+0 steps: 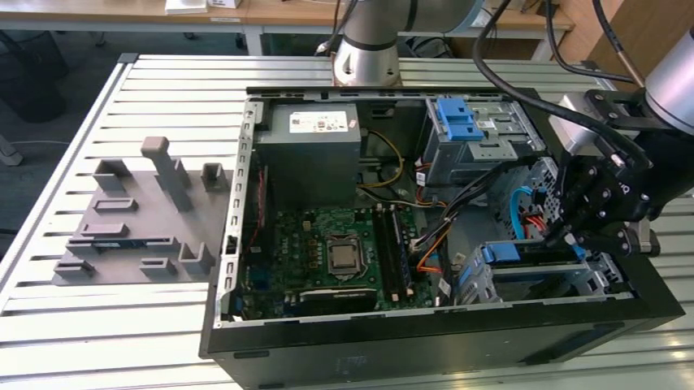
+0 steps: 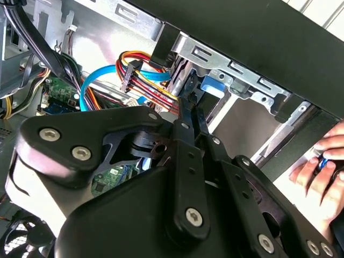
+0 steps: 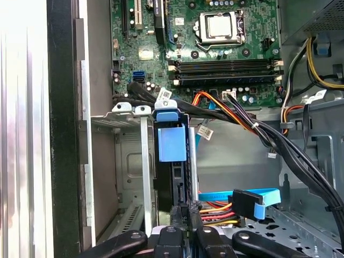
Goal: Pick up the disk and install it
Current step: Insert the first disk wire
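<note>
The disk (image 3: 171, 185) stands on edge in a slot of the metal drive cage (image 3: 144, 161), at the front corner of the open computer case on the exterior view's right. Its blue plastic end tab (image 3: 172, 142) faces the motherboard. In the second wrist view that blue tab (image 2: 213, 86) shows just past my fingertips. My black gripper (image 3: 185, 212) has its two fingers close together with a small gap, right at the disk's near end. I cannot tell whether they touch it. In the exterior view my gripper (image 1: 571, 237) hangs just over the cage (image 1: 594, 280).
Red, orange and blue cables (image 3: 236, 201) run close beside my fingers. A person's hand (image 2: 320, 161) rests outside the case wall. The motherboard (image 1: 336, 252), grey power supply box (image 1: 314, 154) and blue latch bracket (image 1: 461, 120) fill the case. A grey fixture (image 1: 141, 215) lies on the table.
</note>
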Controlling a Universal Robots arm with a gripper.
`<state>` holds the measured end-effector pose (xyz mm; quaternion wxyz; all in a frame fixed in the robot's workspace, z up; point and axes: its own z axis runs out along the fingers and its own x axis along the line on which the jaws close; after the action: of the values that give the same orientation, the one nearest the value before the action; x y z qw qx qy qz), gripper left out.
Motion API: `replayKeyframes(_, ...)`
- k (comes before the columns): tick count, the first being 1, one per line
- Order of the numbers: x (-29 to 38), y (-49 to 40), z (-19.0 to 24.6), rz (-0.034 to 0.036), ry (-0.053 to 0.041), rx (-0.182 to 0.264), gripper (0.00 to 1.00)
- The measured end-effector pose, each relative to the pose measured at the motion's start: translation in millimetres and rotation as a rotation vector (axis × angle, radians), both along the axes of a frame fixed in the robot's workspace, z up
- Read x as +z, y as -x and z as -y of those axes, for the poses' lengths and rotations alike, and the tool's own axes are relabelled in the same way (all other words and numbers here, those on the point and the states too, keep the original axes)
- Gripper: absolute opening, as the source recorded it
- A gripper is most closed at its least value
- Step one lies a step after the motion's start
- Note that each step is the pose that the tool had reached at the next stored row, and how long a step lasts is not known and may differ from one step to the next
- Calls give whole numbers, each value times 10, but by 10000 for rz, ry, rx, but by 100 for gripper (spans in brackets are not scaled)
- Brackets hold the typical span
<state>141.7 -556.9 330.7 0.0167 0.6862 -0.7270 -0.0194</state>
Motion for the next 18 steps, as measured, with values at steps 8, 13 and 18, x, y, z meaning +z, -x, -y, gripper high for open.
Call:
replayKeyframes(8, 32, 0, 0, -3, -9, 0, 24)
replayKeyframes(13, 82, 0, 0, -2, -12, 0, 24)
replayKeyframes(18, 91, 0, 0, -2, -11, 0, 11)
